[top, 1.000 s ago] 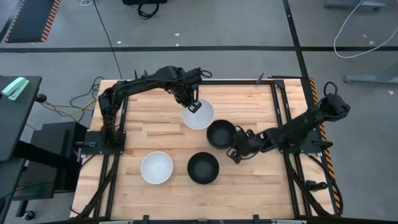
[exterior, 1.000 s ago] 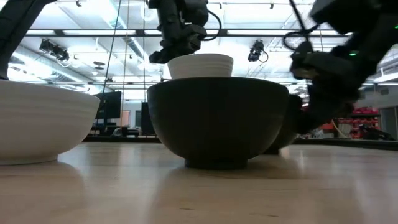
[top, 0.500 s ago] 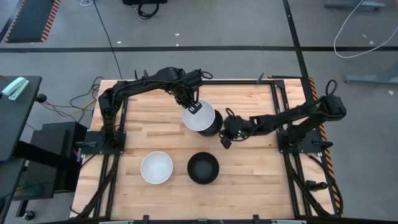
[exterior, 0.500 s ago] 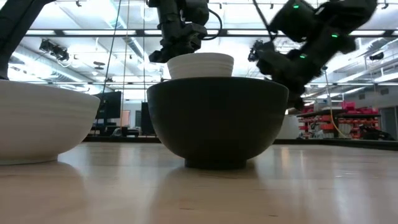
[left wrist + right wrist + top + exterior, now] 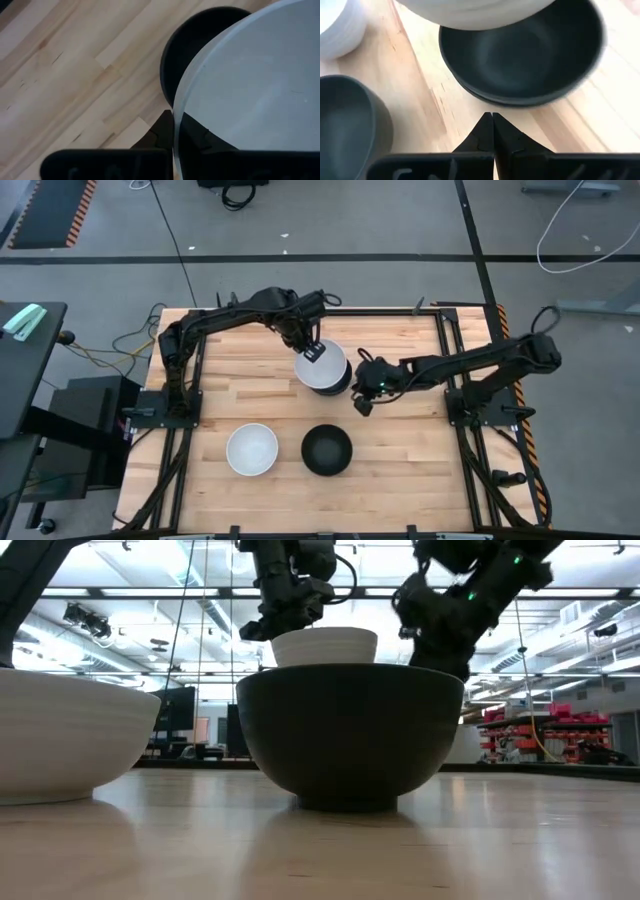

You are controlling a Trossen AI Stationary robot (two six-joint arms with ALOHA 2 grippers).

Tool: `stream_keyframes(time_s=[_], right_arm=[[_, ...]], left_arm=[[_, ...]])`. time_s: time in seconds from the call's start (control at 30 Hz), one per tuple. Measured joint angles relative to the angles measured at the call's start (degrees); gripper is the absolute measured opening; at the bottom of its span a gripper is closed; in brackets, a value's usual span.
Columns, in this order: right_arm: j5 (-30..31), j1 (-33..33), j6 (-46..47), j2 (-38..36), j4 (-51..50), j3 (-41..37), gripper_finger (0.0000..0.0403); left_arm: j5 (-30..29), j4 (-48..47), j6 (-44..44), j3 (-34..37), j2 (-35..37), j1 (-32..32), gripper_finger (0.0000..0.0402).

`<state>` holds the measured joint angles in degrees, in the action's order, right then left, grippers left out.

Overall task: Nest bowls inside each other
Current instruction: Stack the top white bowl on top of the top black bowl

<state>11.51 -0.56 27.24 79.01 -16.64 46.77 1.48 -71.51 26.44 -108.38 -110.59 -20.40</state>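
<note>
We read no writing on any bowl. The left gripper (image 5: 313, 351) pinches the rim of a white bowl (image 5: 320, 367), held over stacked black bowls (image 5: 520, 55). The right gripper (image 5: 361, 402) hangs beside them, jaws pressed together, empty. Another white bowl (image 5: 251, 450) and a black bowl (image 5: 327, 450) rest on the tabletop (image 5: 400, 470).

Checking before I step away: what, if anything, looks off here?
Nothing spilled or broken. The left claw holds a white bowl above black bowls, not yet nested. Two bowls sit upright.
</note>
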Motion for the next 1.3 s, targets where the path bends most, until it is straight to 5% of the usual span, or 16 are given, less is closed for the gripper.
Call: stream_keyframes(time_s=[0.43, 1.17, 1.3], right_arm=[[3.7, 0.0, 0.2, -13.6, -6.0, 2.6, 0.0000], [3.7, 0.0, 1.3, -10.4, -7.7, 2.5, 0.0000], [3.7, 0.0, 1.3, -10.4, -7.8, 2.5, 0.0003]], left_arm=[[1.8, 0.4, -0.1, 0.0, -4.6, -1.1, 0.0012], [5.2, 5.6, -0.1, 0.0, -11.5, -1.0, 0.0012], [5.3, 5.0, -0.2, -1.1, -11.1, -1.3, 0.0037]])
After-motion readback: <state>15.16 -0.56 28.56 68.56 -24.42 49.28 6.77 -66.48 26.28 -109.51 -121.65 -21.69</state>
